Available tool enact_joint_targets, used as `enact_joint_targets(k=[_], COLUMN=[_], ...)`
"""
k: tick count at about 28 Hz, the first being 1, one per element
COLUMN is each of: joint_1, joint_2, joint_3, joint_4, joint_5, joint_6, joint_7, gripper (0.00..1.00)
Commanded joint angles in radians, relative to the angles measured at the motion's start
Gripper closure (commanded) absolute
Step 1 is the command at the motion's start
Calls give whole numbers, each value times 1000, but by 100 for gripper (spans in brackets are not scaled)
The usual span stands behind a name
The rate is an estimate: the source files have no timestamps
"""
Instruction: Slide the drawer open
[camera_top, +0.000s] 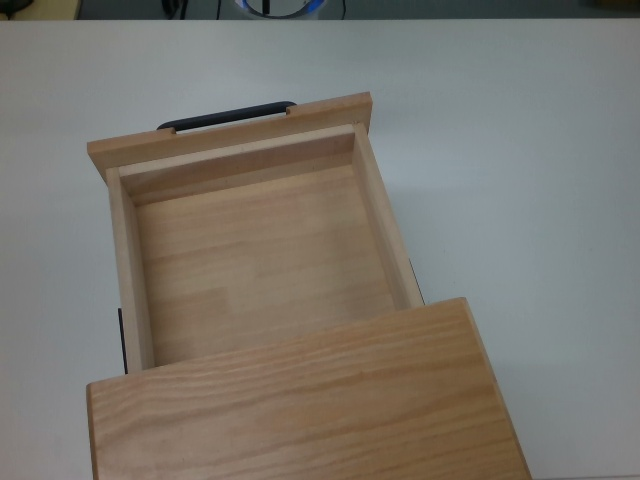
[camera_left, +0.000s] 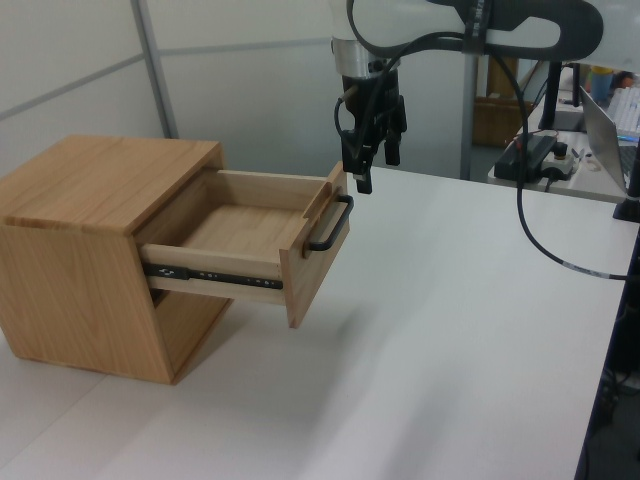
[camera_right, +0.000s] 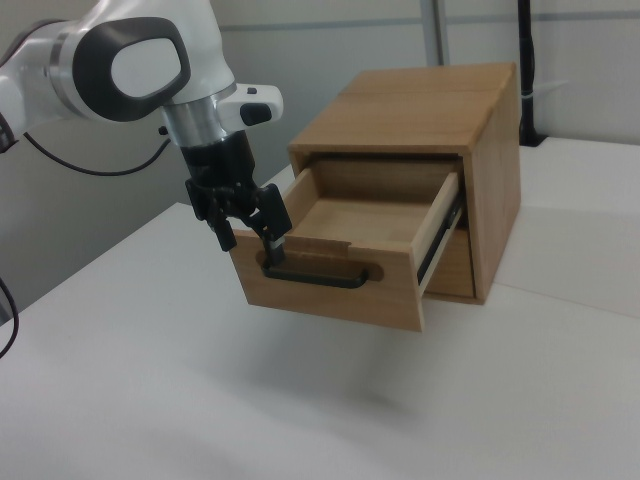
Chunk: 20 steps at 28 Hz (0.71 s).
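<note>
Wooden drawer (camera_top: 260, 265) (black handle), pulled open
</note>
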Motion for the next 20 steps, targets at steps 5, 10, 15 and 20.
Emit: enact_joint_targets(k=[5,10,15,20], joint_1=[7,7,7,7], joint_2=[3,5,6,6], joint_3=[-6,-6,-6,-8], joint_4=[14,14,14,15], joint_5=[15,15,12,10], joint_6=[7,8,11,11], joint_7=[21,21,21,19], gripper=[0,0,0,0])
